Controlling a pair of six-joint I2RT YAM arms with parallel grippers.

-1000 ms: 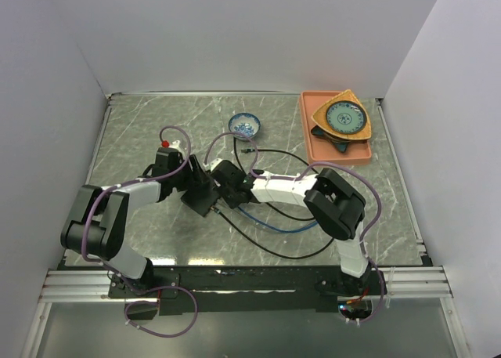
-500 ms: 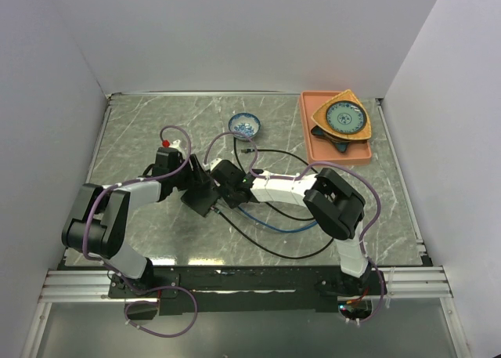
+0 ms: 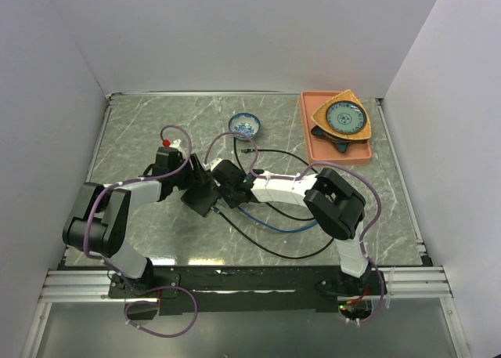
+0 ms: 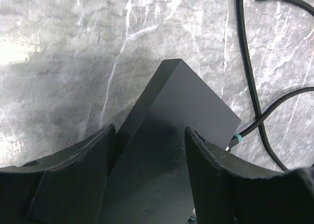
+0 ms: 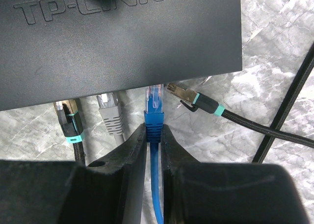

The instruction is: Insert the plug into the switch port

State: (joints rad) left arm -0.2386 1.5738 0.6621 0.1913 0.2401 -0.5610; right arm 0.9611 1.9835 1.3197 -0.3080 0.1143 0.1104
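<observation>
The switch (image 3: 200,195) is a flat matte-black box, left of the table's middle. In the left wrist view the switch (image 4: 181,111) runs between my left fingers. My left gripper (image 4: 149,131) is part open around it, one jaw at each side. My right gripper (image 5: 154,128) is shut on the blue plug (image 5: 154,118) by its boot. The plug's clear tip reaches the port edge of the switch (image 5: 122,42) and part of it is hidden under that edge. In the top view the left gripper (image 3: 190,187) and right gripper (image 3: 223,187) meet at the box.
A grey plug (image 5: 112,111) and a black plug with teal bands (image 5: 68,118) sit at the same edge. Another black plug (image 5: 194,97) lies loose to the right. Black cables (image 3: 274,248) loop over the table. A small bowl (image 3: 244,124) and an orange tray (image 3: 307,131) stand behind.
</observation>
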